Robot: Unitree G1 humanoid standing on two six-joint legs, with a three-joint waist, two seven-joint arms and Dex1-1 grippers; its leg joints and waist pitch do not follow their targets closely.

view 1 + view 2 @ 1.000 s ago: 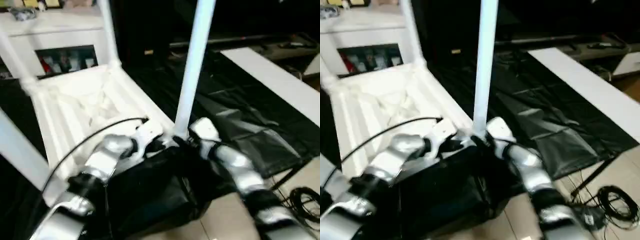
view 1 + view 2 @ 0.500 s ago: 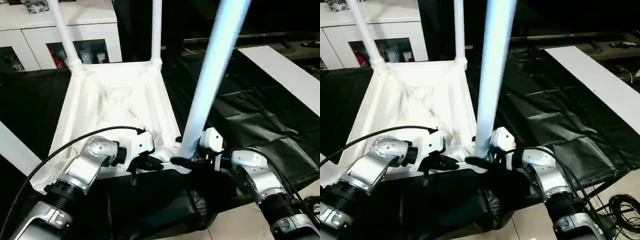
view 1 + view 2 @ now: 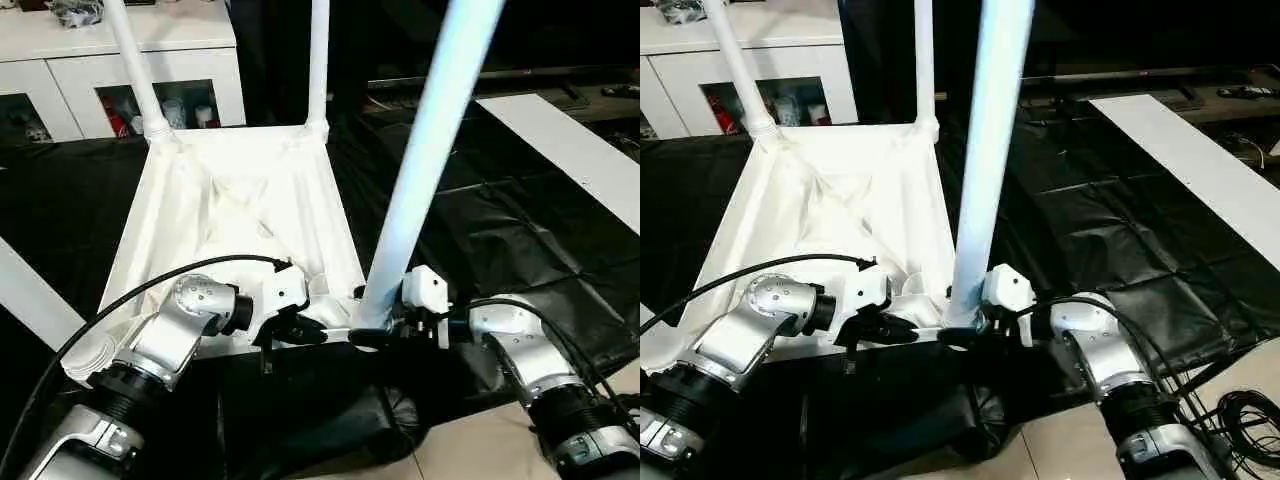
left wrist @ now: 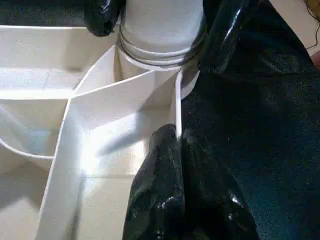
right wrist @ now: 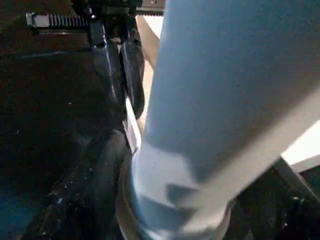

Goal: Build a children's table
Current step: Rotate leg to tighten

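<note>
The children's table (image 3: 240, 200) lies upside down on the big black-sheeted table (image 3: 520, 230), its rimmed top flat on the sheet and its legs pointing up. Three legs can be counted standing in their corner sockets: two at the far corners (image 3: 135, 70) (image 3: 318, 60) and one at the near right corner (image 3: 430, 160); a fourth white bar (image 3: 30, 300) crosses the near left edge of the head views, though whether it is seated cannot be told. The right gripper (image 3: 965, 330) clasps the base of the near leg just above its socket, fingers spread around the shaft. The left gripper (image 3: 300, 330) has its fingers (image 4: 175, 200) pressed together on the thin near rim of the top, pinching that wall beside the same socket. The chief risk appears to be the leg sitting crooked or only partly home: if the right gripper pushes sideways, the light top could skid on the slick sheet or tip, and the rim could slip from the left pinch.
</note>
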